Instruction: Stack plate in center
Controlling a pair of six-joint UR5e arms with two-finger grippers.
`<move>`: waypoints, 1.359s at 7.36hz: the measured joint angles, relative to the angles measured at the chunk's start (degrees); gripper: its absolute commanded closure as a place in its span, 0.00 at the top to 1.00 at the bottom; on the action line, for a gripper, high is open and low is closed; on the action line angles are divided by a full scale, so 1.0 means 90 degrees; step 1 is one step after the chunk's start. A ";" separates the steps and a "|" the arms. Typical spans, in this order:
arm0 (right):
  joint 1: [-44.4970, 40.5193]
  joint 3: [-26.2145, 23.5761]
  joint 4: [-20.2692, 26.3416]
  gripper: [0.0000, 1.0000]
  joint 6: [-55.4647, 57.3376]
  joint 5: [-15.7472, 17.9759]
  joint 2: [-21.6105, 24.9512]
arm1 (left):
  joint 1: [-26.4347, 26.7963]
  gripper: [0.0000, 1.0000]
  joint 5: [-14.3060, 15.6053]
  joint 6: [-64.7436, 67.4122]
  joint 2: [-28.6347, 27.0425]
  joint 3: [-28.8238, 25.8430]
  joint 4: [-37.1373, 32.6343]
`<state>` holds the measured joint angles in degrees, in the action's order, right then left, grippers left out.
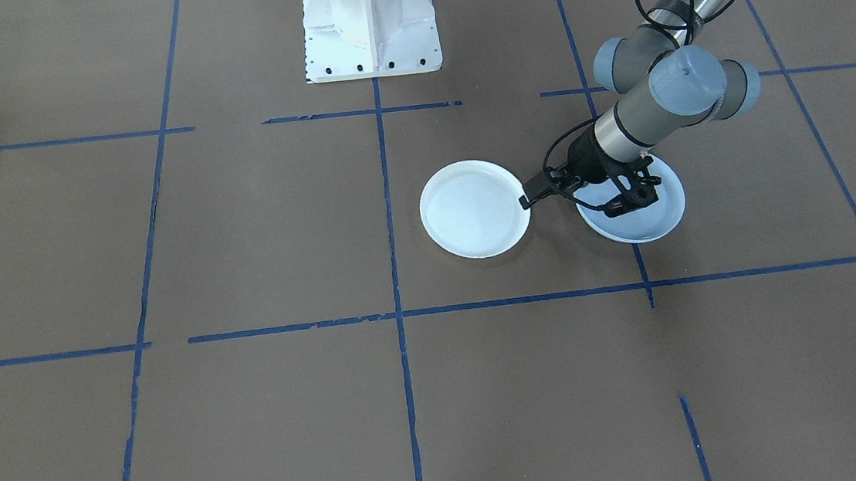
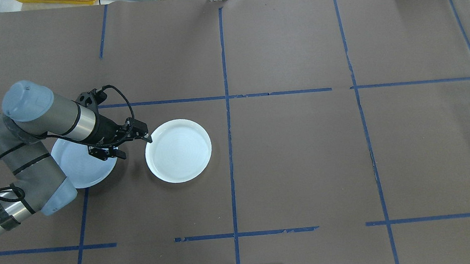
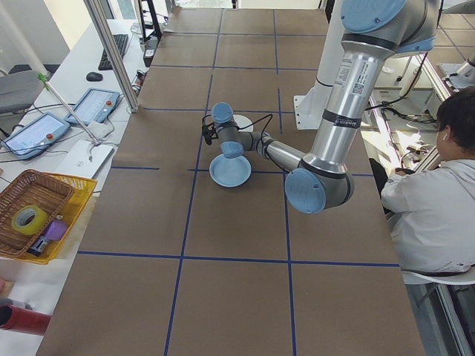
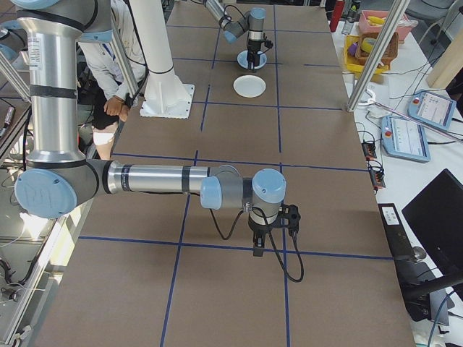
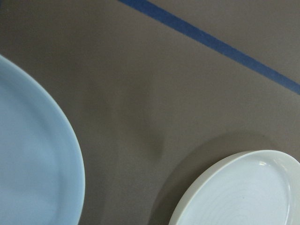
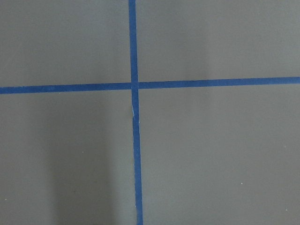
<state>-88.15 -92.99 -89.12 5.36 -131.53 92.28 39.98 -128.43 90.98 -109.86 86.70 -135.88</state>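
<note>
Overhead exterior shows you the pale blue-grey plate (image 2: 76,169) at nine o'clock of the whiter ringed plate (image 2: 178,150), apart, with the left gripper (image 2: 128,141) between, jaws spread and empty: I'd seat one finger under the rim before closing.

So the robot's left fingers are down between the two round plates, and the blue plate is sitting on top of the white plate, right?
Not quite. The round pale blue-grey plate isn't on the round white ringed plate; they lie side by side on the brown table, apart, with bare table between them, as the overhead view shows. The left gripper fingers are indeed low between the two plates.
</note>
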 measured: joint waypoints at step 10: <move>-0.0001 0.0000 0.0000 1.00 -0.0002 -0.0002 0.0000 | -0.0069 0.00 -0.0606 -0.0018 -0.0048 0.0081 -0.0080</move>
<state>-88.16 -92.99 -89.12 5.34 -131.55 92.28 39.36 -133.88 90.82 -110.29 87.43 -136.60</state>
